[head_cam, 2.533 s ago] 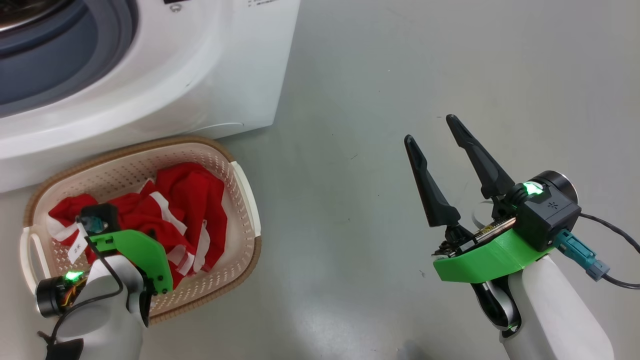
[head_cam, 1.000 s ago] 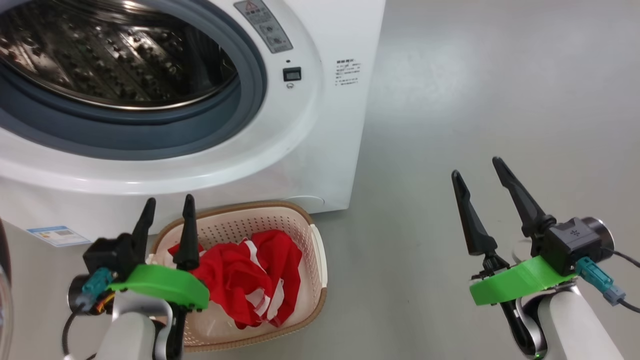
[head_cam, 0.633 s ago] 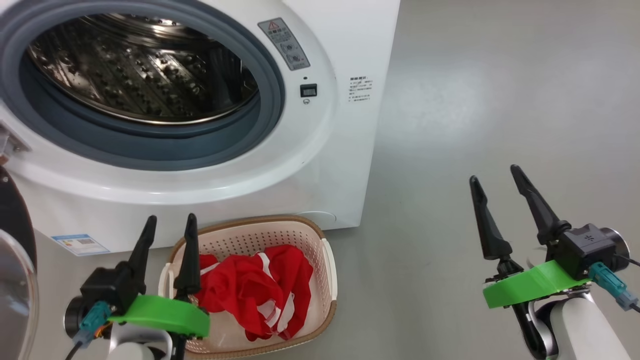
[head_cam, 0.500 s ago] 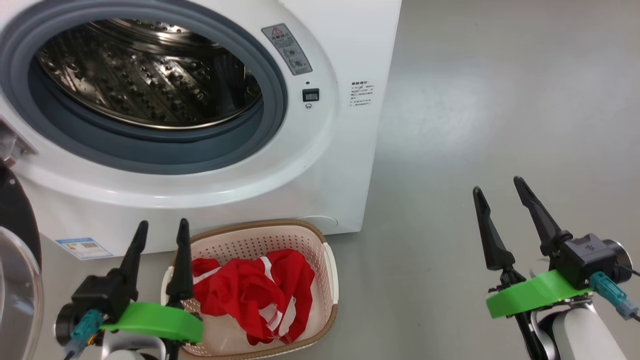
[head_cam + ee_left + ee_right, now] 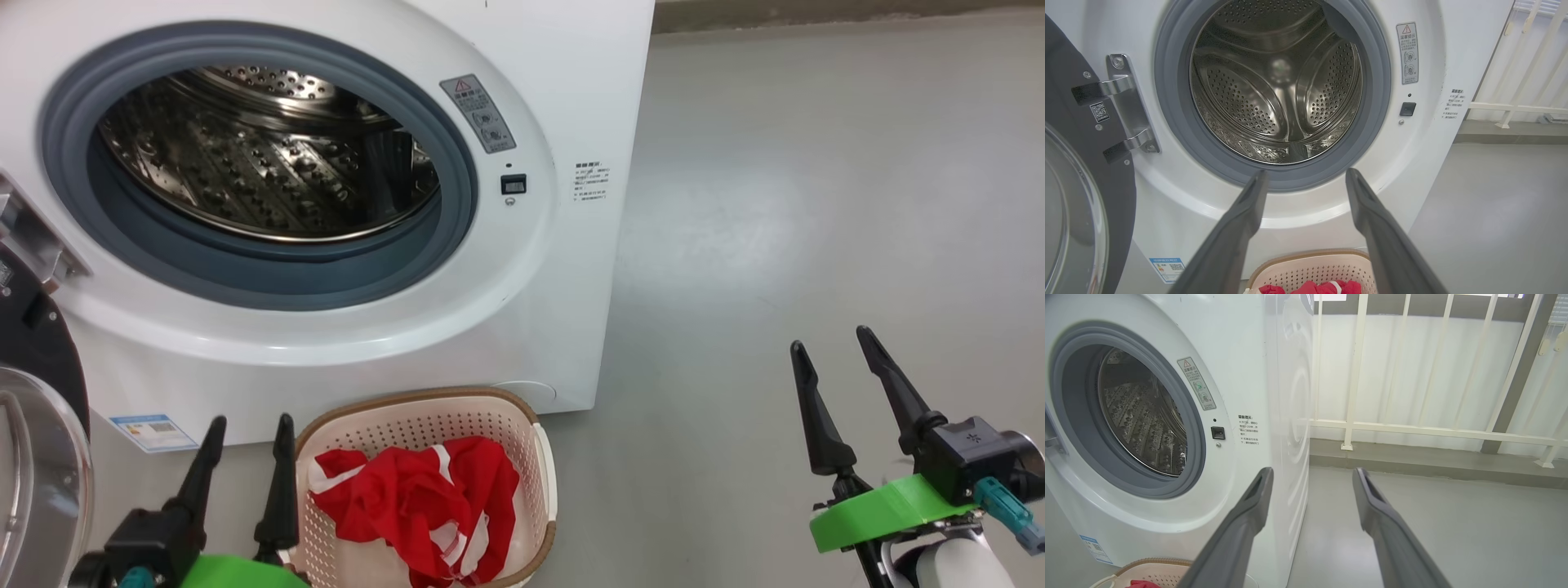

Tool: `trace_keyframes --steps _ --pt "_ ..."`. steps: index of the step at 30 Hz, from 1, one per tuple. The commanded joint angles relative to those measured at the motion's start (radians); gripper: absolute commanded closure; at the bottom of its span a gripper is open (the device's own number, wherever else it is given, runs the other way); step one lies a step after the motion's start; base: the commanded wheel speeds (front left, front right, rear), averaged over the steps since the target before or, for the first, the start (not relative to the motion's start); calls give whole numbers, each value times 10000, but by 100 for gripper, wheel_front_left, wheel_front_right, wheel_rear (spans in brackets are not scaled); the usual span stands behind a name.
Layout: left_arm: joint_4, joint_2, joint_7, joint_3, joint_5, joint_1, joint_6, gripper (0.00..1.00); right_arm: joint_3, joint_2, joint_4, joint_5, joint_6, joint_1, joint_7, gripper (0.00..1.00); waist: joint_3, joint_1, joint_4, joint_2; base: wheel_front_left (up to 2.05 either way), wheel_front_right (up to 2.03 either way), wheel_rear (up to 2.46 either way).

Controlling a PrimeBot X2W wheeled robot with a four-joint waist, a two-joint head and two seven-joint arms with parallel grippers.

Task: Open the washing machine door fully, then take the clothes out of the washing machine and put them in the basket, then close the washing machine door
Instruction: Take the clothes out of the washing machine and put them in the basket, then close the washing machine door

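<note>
The white washing machine (image 5: 563, 73) stands with its steel drum (image 5: 269, 155) bare; no fabric shows inside it (image 5: 1278, 81). Its black-rimmed door (image 5: 37, 457) hangs swung open at the left, on its hinge (image 5: 1122, 110). Red clothes (image 5: 420, 506) with white trim lie in the cream basket (image 5: 539, 457) on the floor before the machine. My left gripper (image 5: 249, 425) is open and empty just left of the basket, fingers (image 5: 1249, 208) pointing at the drum's lower rim. My right gripper (image 5: 833, 347) is open and empty over bare floor to the right, fingers (image 5: 1257, 498) aimed past the machine's corner.
Grey floor (image 5: 816, 180) stretches to the right of the machine. A cream railing (image 5: 1412, 428) on a low kerb runs along the back. A blue label (image 5: 151, 431) sits low on the machine's front.
The head camera has tilted up, bringing the drum into view. My left gripper came up out of the basket, leaving the red clothes there. The right gripper rose and shifted a little.
</note>
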Motion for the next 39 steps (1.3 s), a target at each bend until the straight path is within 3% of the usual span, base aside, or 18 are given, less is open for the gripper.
trace_keyframes --steps 1,28,39 --pt "-309 214 -62 363 18 69 68 0 177 -18 -290 -107 4 -3 -63 0 -130 0 -1 0 0 0 0" --pt "-517 198 104 210 -102 410 500 0 91 -17 -430 -238 4 228 -63 0 -294 0 37 0 -2 2 0" --pt "-673 260 109 51 -45 321 588 0 35 -17 -438 -243 4 187 -63 0 -160 0 57 0 -117 117 0"
